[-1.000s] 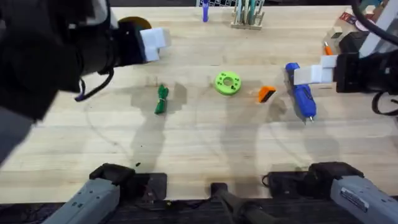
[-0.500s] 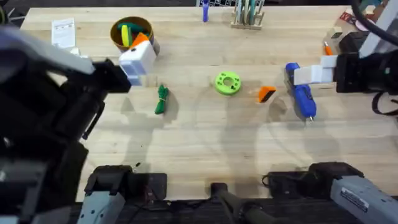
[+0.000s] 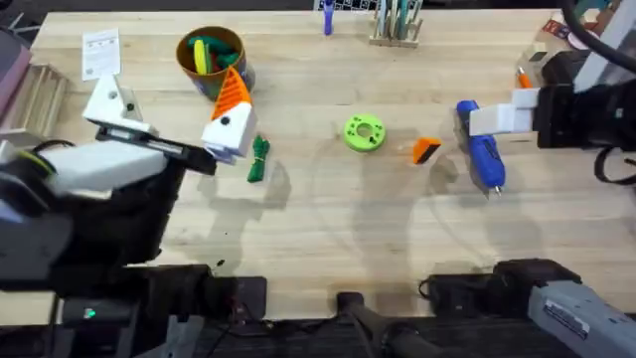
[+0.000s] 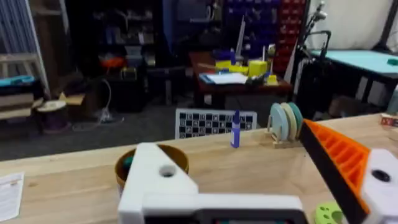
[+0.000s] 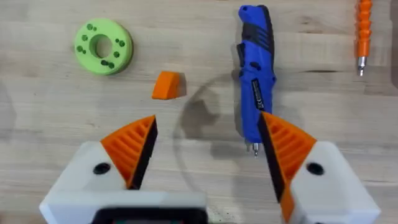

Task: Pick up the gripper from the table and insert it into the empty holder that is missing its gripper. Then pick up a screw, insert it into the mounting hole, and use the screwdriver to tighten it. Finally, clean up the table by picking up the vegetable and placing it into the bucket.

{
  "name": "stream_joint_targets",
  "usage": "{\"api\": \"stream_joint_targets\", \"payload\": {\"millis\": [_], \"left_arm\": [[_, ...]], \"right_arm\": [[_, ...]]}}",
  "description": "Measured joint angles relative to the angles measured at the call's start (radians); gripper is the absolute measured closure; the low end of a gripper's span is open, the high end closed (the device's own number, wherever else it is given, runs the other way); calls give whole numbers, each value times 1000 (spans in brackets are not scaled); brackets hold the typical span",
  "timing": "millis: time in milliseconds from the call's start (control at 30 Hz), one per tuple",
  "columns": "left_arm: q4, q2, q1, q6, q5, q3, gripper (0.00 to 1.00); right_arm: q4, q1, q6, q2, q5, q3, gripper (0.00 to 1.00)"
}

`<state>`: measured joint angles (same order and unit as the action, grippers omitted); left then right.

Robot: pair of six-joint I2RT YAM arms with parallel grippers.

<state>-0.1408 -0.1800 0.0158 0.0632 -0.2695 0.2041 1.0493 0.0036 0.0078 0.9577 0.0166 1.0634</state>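
**Inspector:** Condition of the right gripper (image 5: 208,158)?

**Assistant:** Jaws spread wide, nothing between them. Both fingers carry ribbed orange pads (image 5: 134,146). The blue powered screwdriver (image 5: 255,81) lies flat on the table (image 5: 50,118) just ahead of its right-hand finger, bit end nearest that finger.

**Inspector:** The loose part?

**Assistant:** The small orange gripper finger (image 5: 168,85) lies ahead of the gap between the jaws, apart from the screwdriver. Beyond it, further to the side of the left-hand finger, lies the lime-green ring-shaped disc (image 5: 102,45).

**Inspector:** Left gripper (image 3: 169,114)?

**Assistant:** Spread open and empty. One finger shows an orange ribbed pad (image 4: 339,158); the other white holder (image 4: 158,177) shows a bare mounting hole.

**Inspector:** Vegetable and bucket?

**Assistant:** From overhead, the dark-green vegetable (image 3: 258,159) lies on the table just beside the pad-bearing finger, on the side away from the bare holder. The bucket (image 3: 211,55) stands just beyond that fingertip, with green and yellow items inside.

**Inspector:** Anything else?

**Assistant:** A thin orange stick-like tool (image 5: 362,31) lies beyond the screwdriver.
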Motion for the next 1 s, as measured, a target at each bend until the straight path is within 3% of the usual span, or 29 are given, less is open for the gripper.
{"api": "stream_joint_targets", "payload": {"millis": [333,567,733,1000], "left_arm": [[-75,169,0,-5,-19,-167,15],[-202,175,0,-6,-71,-187,15],[-186,175,0,-6,-198,-187,15],[-46,175,0,-7,-443,-190,15]], "right_arm": [[0,0,0,0,0,0,21],[0,0,0,0,0,0,21],[0,0,0,0,0,0,21],[0,0,0,0,0,0,21]]}}
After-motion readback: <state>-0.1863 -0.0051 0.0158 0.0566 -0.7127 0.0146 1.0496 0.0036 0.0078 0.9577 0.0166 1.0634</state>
